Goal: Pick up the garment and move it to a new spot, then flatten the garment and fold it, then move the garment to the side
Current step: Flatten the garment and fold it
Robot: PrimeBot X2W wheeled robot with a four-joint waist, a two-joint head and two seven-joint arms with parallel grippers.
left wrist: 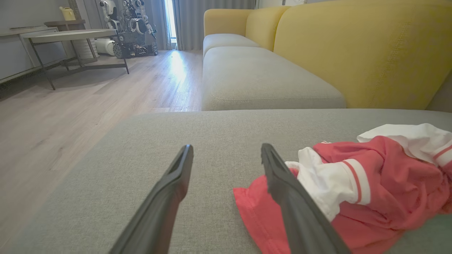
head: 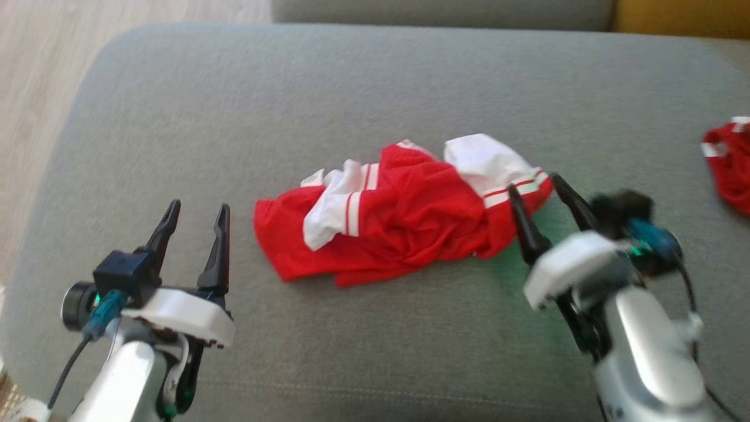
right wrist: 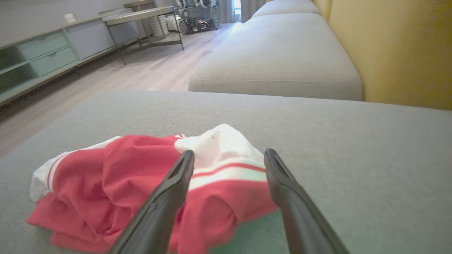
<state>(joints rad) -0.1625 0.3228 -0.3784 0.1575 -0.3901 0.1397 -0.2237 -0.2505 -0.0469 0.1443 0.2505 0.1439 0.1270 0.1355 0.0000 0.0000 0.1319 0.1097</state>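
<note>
Red-and-white mesh jersey (head: 404, 217) lies crumpled in a loose heap about the middle of the grey seat cushion (head: 351, 88), roughly halfway between its left rounded edge and its right side and a little nearer the front edge than the back. Red fabric makes up most of the heap. A white sleeve with red stripes is folded over its left part, and a white panel with a red-striped band sticks up at its right end.

The left gripper (head: 198, 206) hangs over the cushion's front-left area, its two dark fingers spread wide and holding nothing. It is just beside the jersey's left hem but apart from it. In the left wrist view the inner finger overlaps the red hem, with bare grey cushion between the two fingers.

The right gripper (head: 534, 183) is at the jersey's right end, fingers also spread wide. In the right wrist view they stand to either side of the striped band. Whether the tips touch the cloth cannot be told, and nothing is pinched.

A second red garment (head: 729, 167) lies at the cushion's far right edge, well apart. A yellow backrest (left wrist: 353, 53) rises behind, and a wood floor (head: 35, 88) lies beyond the left edge.
</note>
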